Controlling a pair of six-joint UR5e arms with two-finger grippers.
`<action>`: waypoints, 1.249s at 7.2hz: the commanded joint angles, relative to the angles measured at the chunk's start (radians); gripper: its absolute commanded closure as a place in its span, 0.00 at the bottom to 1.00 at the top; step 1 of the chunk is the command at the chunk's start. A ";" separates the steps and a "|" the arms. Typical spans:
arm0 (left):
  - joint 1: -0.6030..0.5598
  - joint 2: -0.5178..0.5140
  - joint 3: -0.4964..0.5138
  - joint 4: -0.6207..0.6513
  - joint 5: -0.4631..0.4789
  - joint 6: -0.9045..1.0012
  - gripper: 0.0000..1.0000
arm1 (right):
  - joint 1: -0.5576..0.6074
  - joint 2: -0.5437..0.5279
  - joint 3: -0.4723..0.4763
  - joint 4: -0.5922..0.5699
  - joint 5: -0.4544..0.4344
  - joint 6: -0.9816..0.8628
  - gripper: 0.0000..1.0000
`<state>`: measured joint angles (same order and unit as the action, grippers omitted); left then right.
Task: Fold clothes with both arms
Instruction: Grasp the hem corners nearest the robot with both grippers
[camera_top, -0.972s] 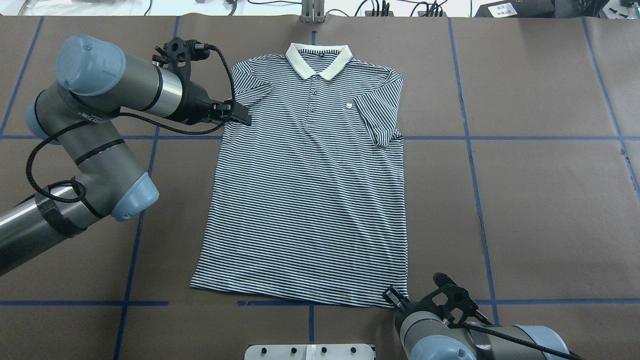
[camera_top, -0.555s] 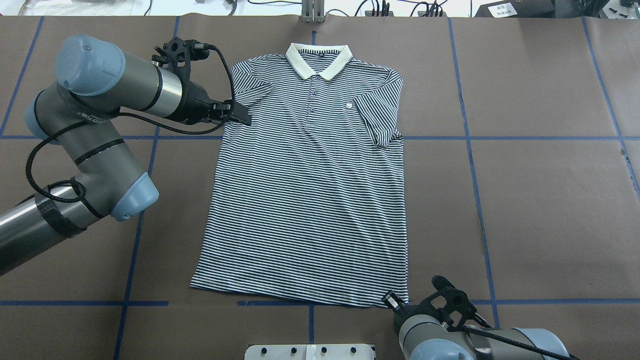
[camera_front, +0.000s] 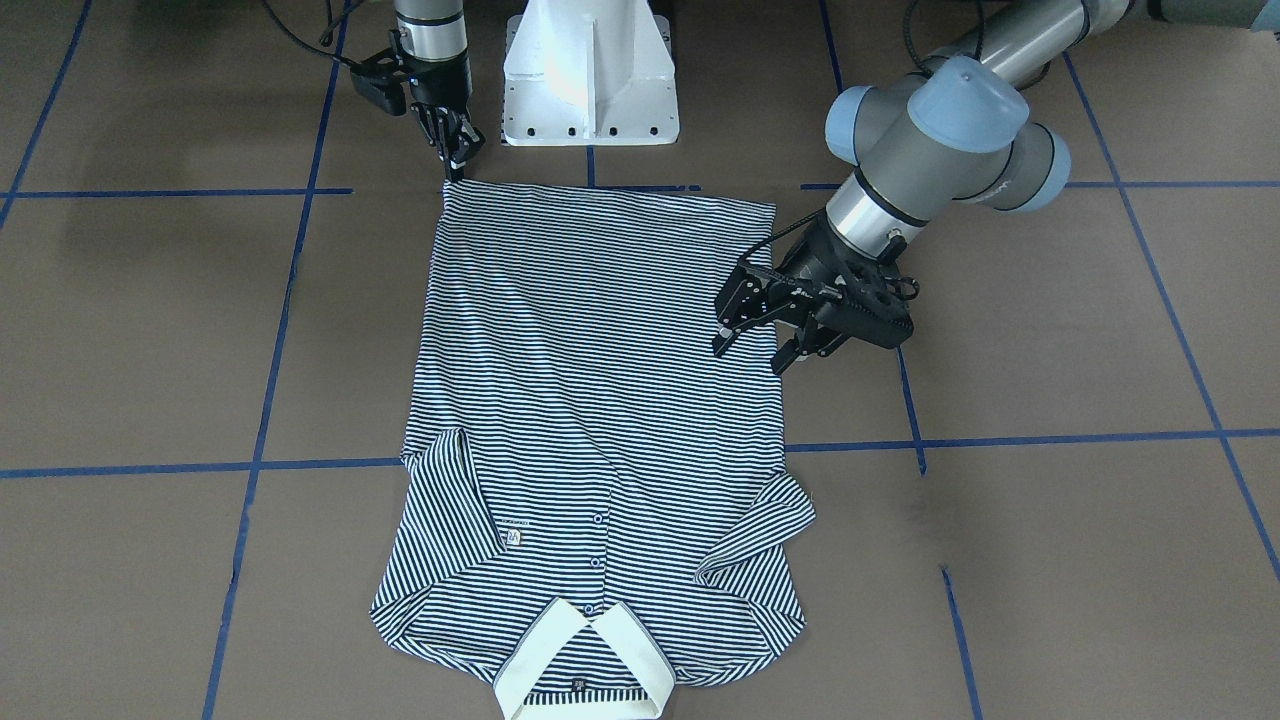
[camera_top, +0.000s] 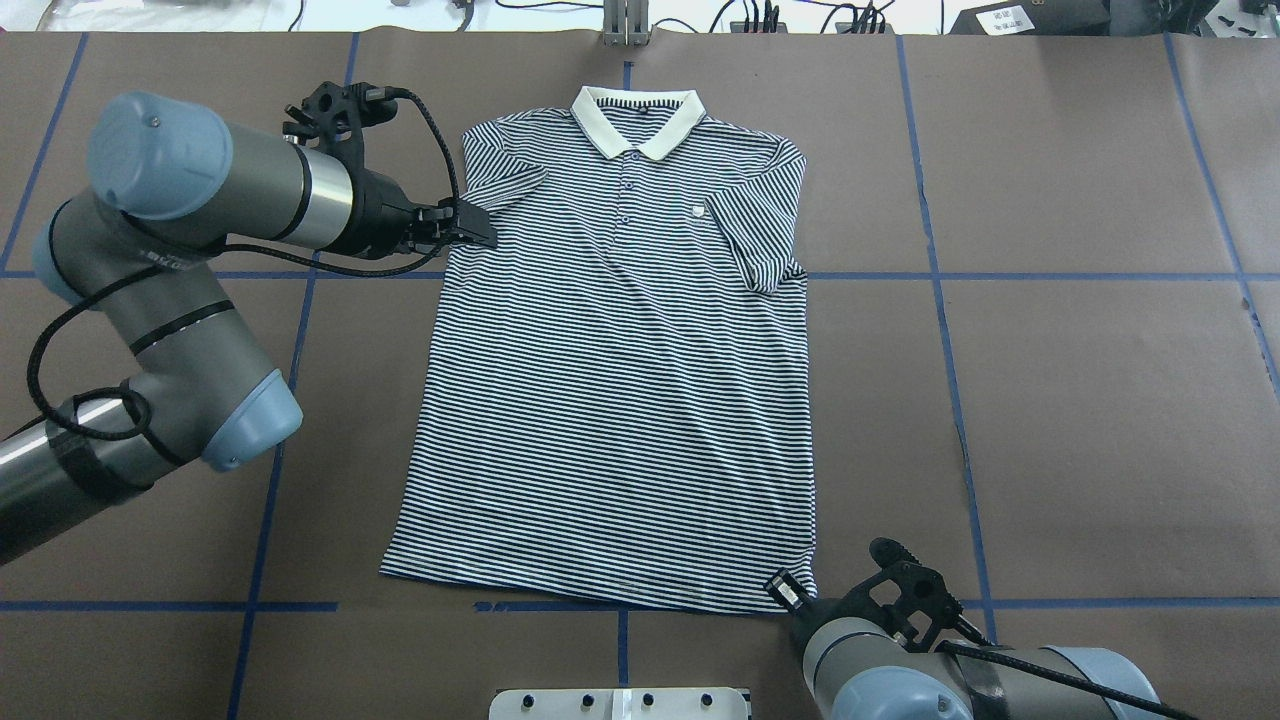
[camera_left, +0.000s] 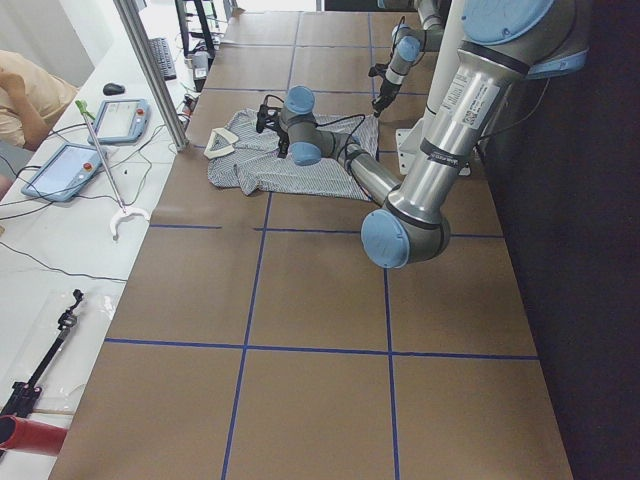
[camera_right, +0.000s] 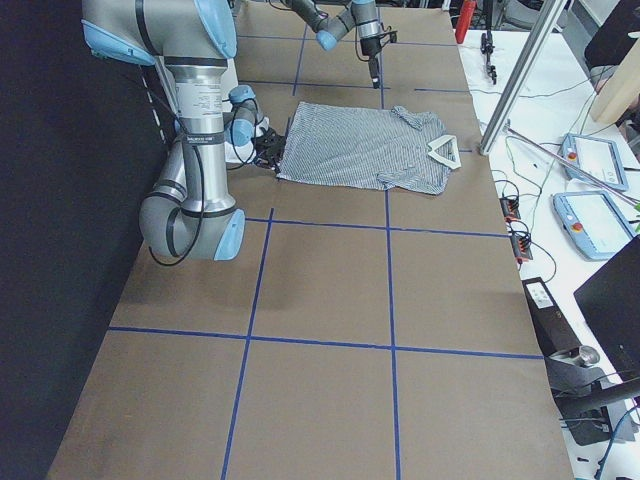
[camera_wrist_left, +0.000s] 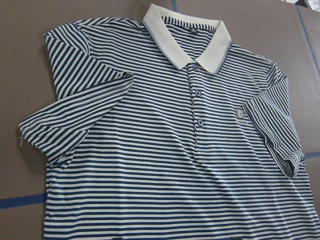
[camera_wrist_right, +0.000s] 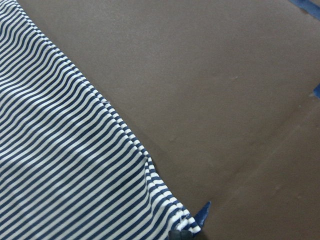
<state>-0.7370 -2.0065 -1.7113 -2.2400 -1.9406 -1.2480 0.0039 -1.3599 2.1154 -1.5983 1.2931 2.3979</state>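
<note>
One polo shirt flat, left end effector wide at side edge, right end effector pinching hem corner

Navy-and-white striped polo shirt lies flat and face up, placket buttoned. Its cream collar is on the side away from the robot, the hem on the near side, and both short sleeves are folded in over the body. Left arm, grey with blue caps, reaches in with the left gripper spread wide at the shirt's side edge near the sleeve. Right arm sits low, right gripper fingers drawn together at the hem corner; can't tell if cloth is pinched.
</note>
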 joint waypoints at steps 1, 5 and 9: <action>0.117 0.229 -0.204 0.051 0.071 -0.095 0.24 | 0.001 -0.001 0.021 -0.015 0.000 0.000 1.00; 0.358 0.327 -0.264 0.101 0.203 -0.269 0.28 | -0.004 -0.008 0.038 -0.017 0.002 -0.002 1.00; 0.438 0.325 -0.281 0.263 0.241 -0.271 0.30 | -0.004 -0.010 0.038 -0.017 0.002 -0.002 1.00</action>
<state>-0.3110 -1.6823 -1.9909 -1.9970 -1.7008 -1.5180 0.0004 -1.3697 2.1538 -1.6153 1.2947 2.3960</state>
